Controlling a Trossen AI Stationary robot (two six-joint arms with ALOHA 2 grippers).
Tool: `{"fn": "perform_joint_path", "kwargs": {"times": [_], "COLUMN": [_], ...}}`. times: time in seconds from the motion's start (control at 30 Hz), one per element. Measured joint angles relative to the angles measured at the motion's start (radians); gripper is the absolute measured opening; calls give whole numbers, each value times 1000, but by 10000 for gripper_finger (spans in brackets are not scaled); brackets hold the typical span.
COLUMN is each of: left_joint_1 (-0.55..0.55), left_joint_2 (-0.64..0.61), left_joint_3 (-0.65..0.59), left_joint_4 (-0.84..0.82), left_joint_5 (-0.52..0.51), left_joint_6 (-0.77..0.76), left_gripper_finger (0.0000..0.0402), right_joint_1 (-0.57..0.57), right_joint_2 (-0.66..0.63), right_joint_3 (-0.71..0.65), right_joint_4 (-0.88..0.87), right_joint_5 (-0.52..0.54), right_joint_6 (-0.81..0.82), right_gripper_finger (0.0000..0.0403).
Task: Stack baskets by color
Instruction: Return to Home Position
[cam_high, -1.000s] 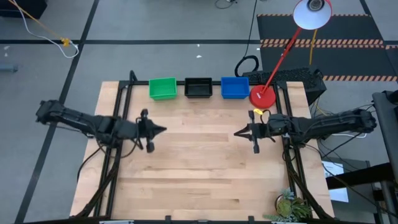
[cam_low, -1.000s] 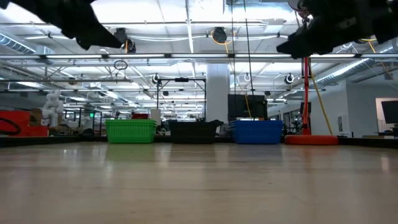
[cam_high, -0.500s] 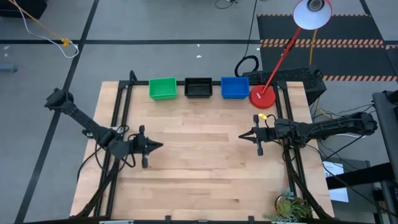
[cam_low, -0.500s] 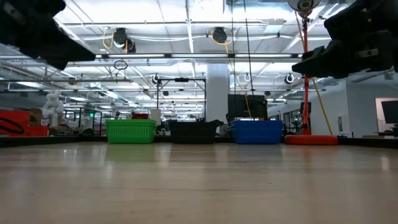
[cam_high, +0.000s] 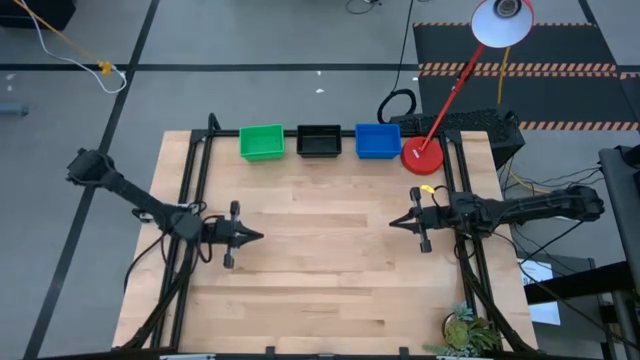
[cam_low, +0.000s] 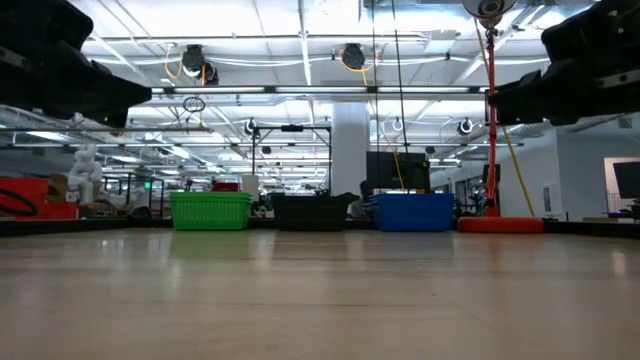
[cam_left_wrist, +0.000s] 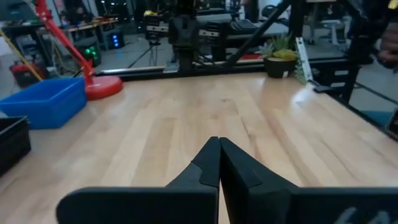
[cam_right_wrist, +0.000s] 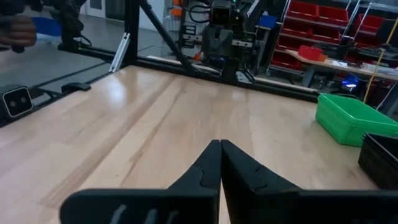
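Note:
Three baskets stand in a row on the table along its far edge: green (cam_high: 262, 141), black (cam_high: 319, 140) and blue (cam_high: 377, 140). Each rests on its bottom. The low view shows the same green (cam_low: 210, 210), black (cam_low: 310, 212) and blue (cam_low: 415, 211) side by side. My left gripper (cam_high: 260, 236) hovers shut over the table's left half, pointing level toward the right. My right gripper (cam_high: 392, 222) hovers shut over the right half, pointing level toward the left. Both hold nothing and are well short of the baskets.
A red round lamp base (cam_high: 422, 156) stands beside the blue basket at the far right, its red pole slanting up to a white shade (cam_high: 502, 20). A potted plant (cam_high: 468, 332) sits at the near right corner. Bare wood lies between the two grippers.
Both arms have come down and drawn back. My left gripper has moved toward the table's near edge and levelled out. My right gripper has moved toward the right edge. The baskets have not moved.

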Motion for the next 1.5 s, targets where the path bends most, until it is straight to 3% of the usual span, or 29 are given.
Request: {"fn": "perform_joint_path", "kwargs": {"times": [0.3, 0.53, 0.67, 0.83, 1.2, 1.5], "left_joint_1": [169, 239, 250, 250, 252, 254], "left_joint_2": [0, 0, 0, 0, -62, -188], "left_joint_3": [0, 0, 0, 0, 0, 0], "left_joint_4": [36, 34, 21, 21, 11, -68], "left_joint_5": [168, 219, 224, 224, 223, 218], "left_joint_6": [69, 80, 57, 57, 90, 117], "left_gripper_finger": [5, 3, 8, 11, 6, 5], "right_joint_1": [-14, -61, -91, -108, -107, -107], "right_joint_2": [-124, -235, -296, -361, -472, -481], "right_joint_3": [-2, -3, -3, -4, -5, -5], "right_joint_4": [-102, -206, -243, -310, -376, -384], "right_joint_5": [5, 4, 11, 167, 162, 161], "right_joint_6": [-57, -53, -52, -48, -81, -95], "right_gripper_finger": [0, 0, 0, 0, 0, 0]}}
